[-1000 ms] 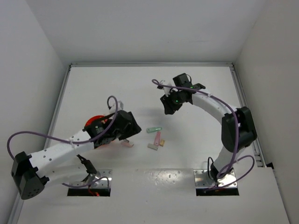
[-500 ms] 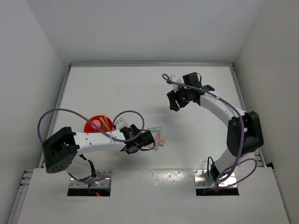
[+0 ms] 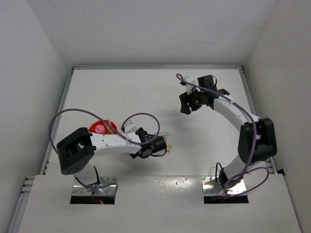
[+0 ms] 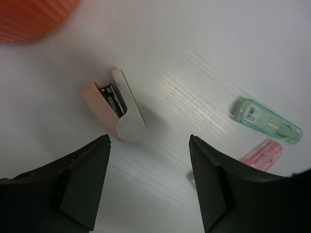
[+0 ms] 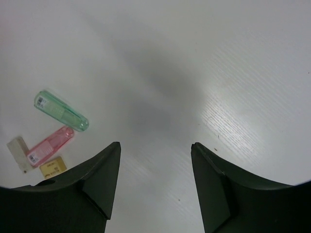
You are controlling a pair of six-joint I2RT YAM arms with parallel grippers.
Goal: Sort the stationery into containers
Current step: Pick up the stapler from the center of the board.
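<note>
Tools first: the left tool (image 4: 148, 141) was spread wide with nothing in it, low over the desk (image 4: 204, 53). What looked like a small pink stapler (image 4: 114, 104) lay just ahead of the gap, its rounded end close to one finger but, as far as I could tell, not touching it. Off to the other side, a mint-green marker (image 4: 265, 121) and a pink marker (image 4: 262, 154) lay next to each other. The orange bowl (image 4: 29, 19) only poked into the corner of that wrist view, fairly near the stapler. From the top camera the bowl had at least one pink thing (image 3: 99, 129) sitting in it, so some sorting was done, though I couldn't make out what else was in there or which divider it was in. The right tool (image 5: 155, 145) was just as open and just as empty, held over bare desk well apart from the pile. Its camera also caught a white eraser (image 5: 18, 148) and a yellow eraser (image 5: 53, 166) right beside the pink marker. So my guess: maybe partway through, with five pieces left out on the desk, and the stapler looked like the next one to go.
</note>
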